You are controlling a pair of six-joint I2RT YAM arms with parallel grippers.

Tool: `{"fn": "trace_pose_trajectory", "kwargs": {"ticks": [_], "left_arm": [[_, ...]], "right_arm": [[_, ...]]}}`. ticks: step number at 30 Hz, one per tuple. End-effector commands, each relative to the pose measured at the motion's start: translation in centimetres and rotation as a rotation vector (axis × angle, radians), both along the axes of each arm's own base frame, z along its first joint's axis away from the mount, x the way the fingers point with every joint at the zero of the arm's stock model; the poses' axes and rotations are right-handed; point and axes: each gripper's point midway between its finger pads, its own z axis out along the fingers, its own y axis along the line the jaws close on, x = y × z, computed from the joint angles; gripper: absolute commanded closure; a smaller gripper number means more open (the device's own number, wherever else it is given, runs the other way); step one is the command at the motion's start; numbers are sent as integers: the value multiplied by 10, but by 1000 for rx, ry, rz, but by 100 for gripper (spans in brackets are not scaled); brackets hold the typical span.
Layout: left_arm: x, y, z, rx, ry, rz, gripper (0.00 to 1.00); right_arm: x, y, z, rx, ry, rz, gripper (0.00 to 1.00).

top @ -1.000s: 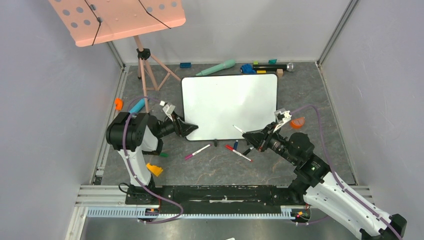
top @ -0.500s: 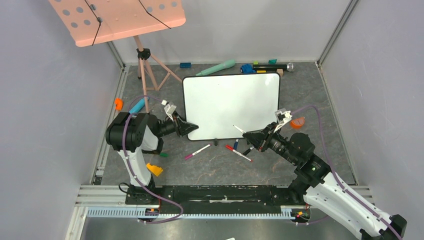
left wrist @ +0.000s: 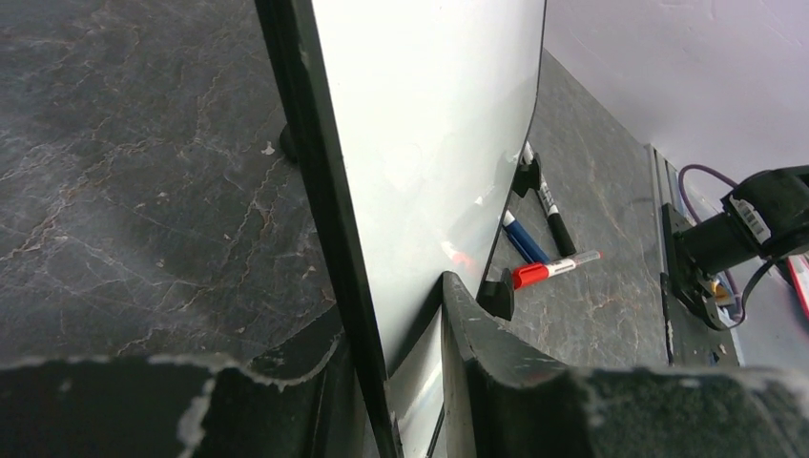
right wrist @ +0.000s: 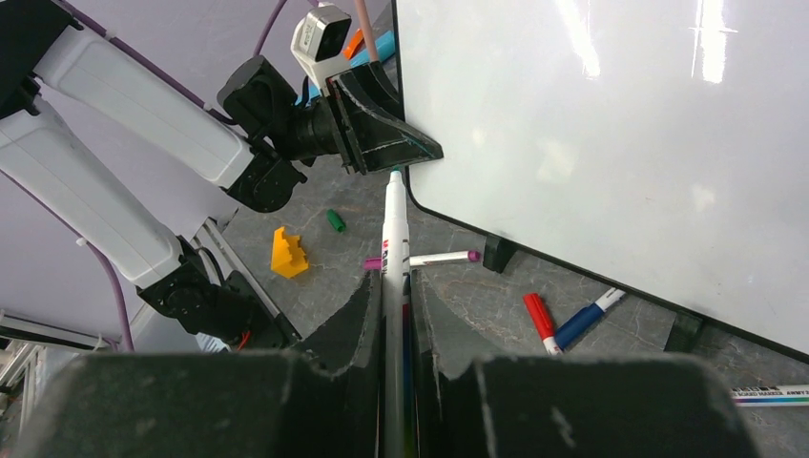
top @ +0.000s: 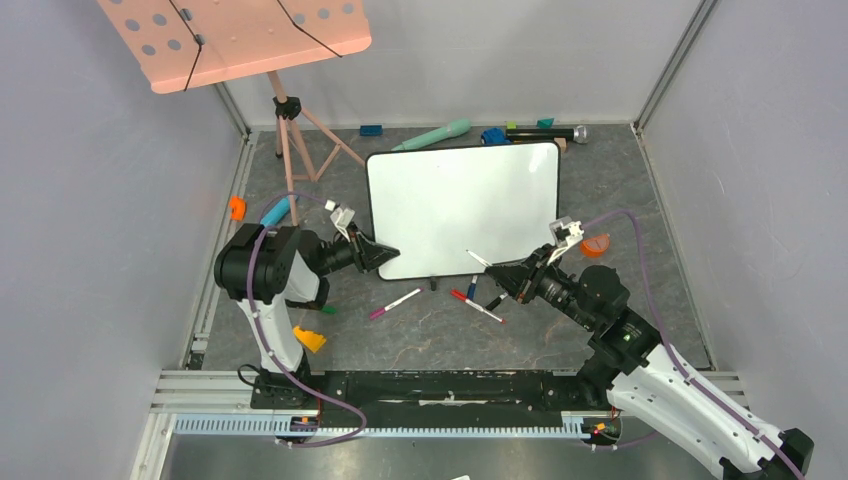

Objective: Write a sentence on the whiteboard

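The whiteboard (top: 462, 205) stands on the grey floor, tilted up, and its white face is blank; no sentence shows on it. My left gripper (top: 385, 256) is shut on the board's lower left edge, with the black frame (left wrist: 320, 205) between its fingers (left wrist: 467, 324). My right gripper (top: 508, 277) is shut on a white marker (top: 480, 259) whose tip points toward the board's lower edge without touching it. In the right wrist view the marker (right wrist: 393, 229) points at the left gripper (right wrist: 391, 145) and the board's corner (right wrist: 410, 196).
Loose markers lie in front of the board: purple-capped (top: 395, 303), red (top: 476, 306), blue (top: 471, 289), black (top: 495, 300). A yellow block (top: 309, 339) sits by the left arm. The pink music stand (top: 235, 40) stands at the back left. Toys (top: 432, 135) line the back wall.
The left gripper has shifted slightly right with the board's corner. The board has turned a little, its right side going farther back. The right arm and marker have not moved.
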Motion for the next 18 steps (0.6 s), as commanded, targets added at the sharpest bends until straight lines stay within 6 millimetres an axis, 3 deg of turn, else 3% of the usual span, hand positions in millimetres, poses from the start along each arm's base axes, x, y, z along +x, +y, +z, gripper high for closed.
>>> {"fn": "trace_pose_trajectory", "kwargs": {"ticks": [1,11,14,16,18], "left_arm": [[32,18,14,23,-115,219,98],[34,34,15,23,-87,351,98],[28,20,19,12,-107,226,97],[24,6,19,-5,-108,98,89],[20,-1,19,-15,-105,16,67]], "right_arm": [[3,1,32,42,-74,-2,100],[2,1,33,44,-74,2,100],[1,0,33,45,-74,0,100],[1,0,33,46,-74,-2,100],[1,0,32,45,-74,0,100]]}}
